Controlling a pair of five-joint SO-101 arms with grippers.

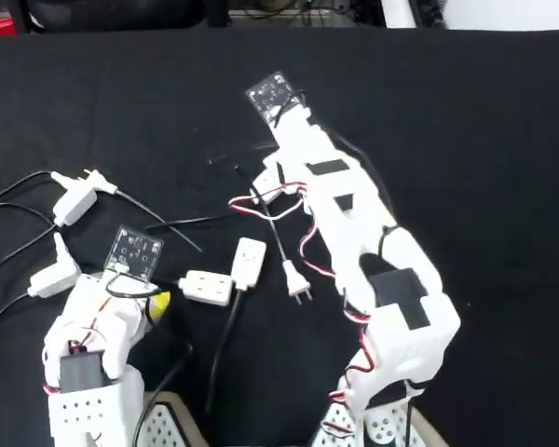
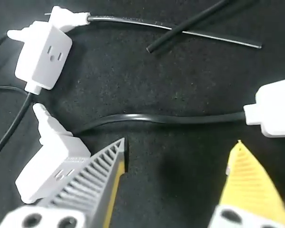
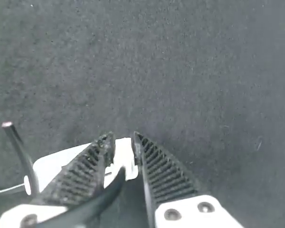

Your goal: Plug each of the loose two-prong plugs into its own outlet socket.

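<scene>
While the left hand (image 2: pixel 179 147) hangs spread over the black worktop (image 1: pixel 484 140) beside a white outlet socket (image 2: pixel 50 166), the right hand (image 3: pixel 122 137) pinches a white plug (image 3: pixel 50 166); a loose two-prong plug (image 1: pixel 296 279) lies near the right arm.

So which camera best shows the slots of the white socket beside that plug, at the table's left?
The left wrist view: the socket shows its slotted face plainly. In the high view the socket is small, its slots too small to tell. The right wrist view faces black cloth.
</scene>
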